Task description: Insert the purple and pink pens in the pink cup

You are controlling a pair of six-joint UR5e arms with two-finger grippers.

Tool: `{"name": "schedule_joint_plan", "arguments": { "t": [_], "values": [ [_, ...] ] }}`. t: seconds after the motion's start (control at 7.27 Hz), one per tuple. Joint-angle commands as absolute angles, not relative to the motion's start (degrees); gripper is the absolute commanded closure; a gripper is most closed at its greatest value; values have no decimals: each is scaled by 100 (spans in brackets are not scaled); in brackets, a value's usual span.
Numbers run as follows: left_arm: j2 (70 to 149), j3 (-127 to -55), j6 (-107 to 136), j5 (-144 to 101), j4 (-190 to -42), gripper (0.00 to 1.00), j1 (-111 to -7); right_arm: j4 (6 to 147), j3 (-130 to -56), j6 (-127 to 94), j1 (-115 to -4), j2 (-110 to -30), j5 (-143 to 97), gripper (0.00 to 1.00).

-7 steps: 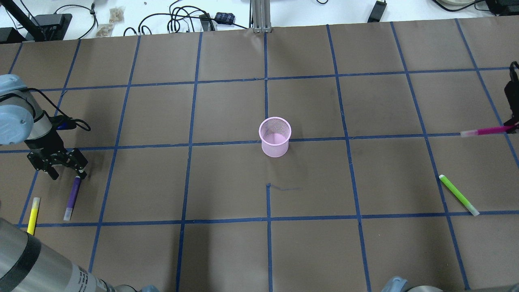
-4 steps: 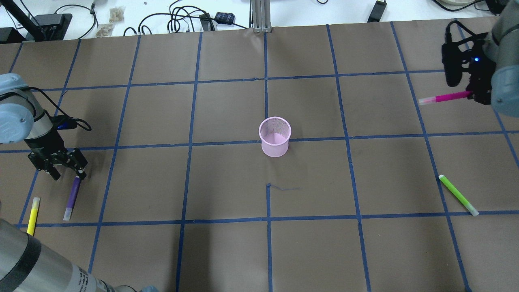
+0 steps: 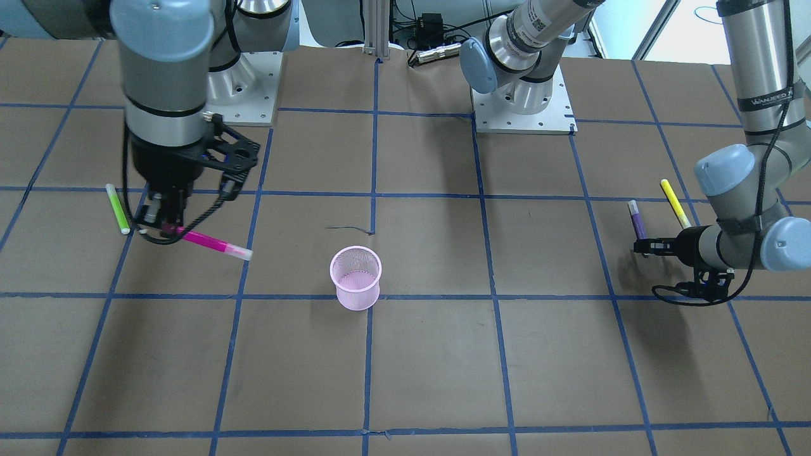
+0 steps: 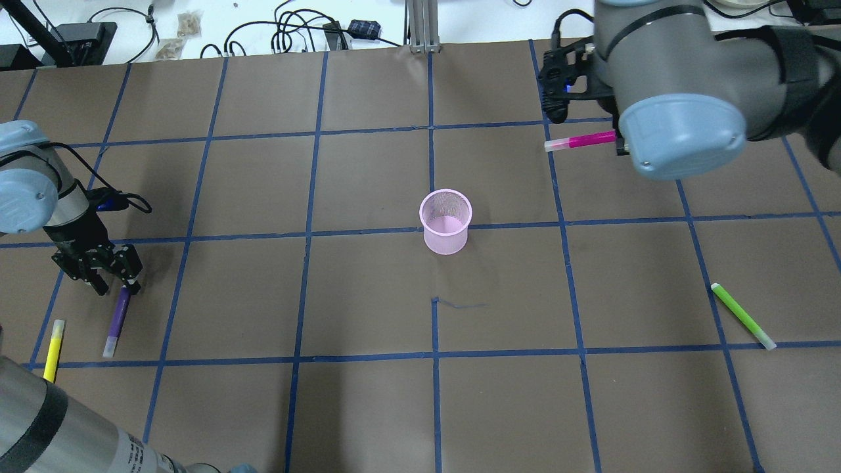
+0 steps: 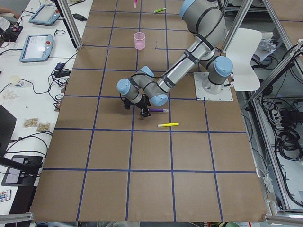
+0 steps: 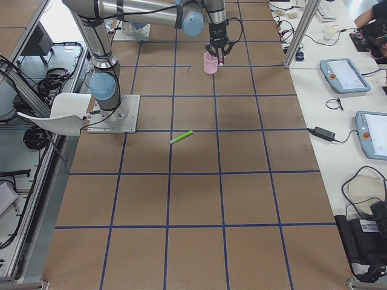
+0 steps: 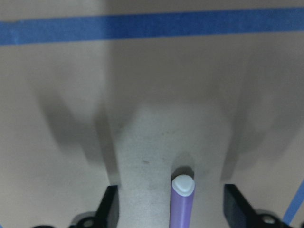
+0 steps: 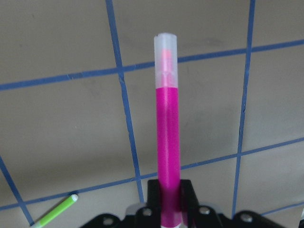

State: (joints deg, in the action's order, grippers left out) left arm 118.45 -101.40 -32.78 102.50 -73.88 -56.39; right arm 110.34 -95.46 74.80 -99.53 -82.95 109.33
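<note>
At two o'clock of pink cup (image 4: 446, 222), right gripper (image 8: 169, 189), pinching pink pen (image 4: 581, 140), has swung inward toward insertion; left gripper (image 4: 117, 286) spread astride purple pen (image 4: 117, 322).

cup (image 4: 446, 223) at tabletop centre
pen 1 (image 4: 578, 141) aloft in right gripper (image 3: 163, 220), right of cup; left gripper (image 4: 118, 286) straddles end of pen 2 (image 4: 117, 320) near left edge, pen 3 (image 4: 53, 348) just outboard; pen 4 (image 4: 744, 315) near right edge
</note>
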Motion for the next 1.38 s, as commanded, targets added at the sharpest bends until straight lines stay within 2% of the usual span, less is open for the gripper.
{"name": "schedule_joint_plan", "arguments": {
  "t": [0.0, 0.28, 0.41, 0.55, 0.69, 0.96, 1.24],
  "values": [
    [11848, -10143, -3243, 10239, -7496, 60, -5643, 10540, -9212, 6612, -11053, -7737, 11239, 100],
    [11857, -10143, -3243, 10248, -7497, 62, -5651, 10538, -8949, 5760, -11372, -7009, 11267, 100],
    [11856, -10143, -3243, 10239, -7497, 76, -5643, 10477, -8825, 5731, -11425, -6805, 11276, 100],
    [11848, -10143, -3252, 10231, -7497, 100, -5643, 10276, -8789, 5600, -11469, -6777, 11329, 100],
    [11830, -10143, -3261, 10222, -7488, 100, -5643, 10266, -8780, 5425, -11478, -6759, 11416, 100],
    [11778, -10055, -3270, 10072, -7488, 100, -5651, 10187, -8789, 5143, -11513, -6724, 11452, 85],
    [11463, -9915, -3278, 10038, -7732, 100, -5712, 9932, -8711, 5124, -11549, -6698, 11496, 78]
  ]
}}
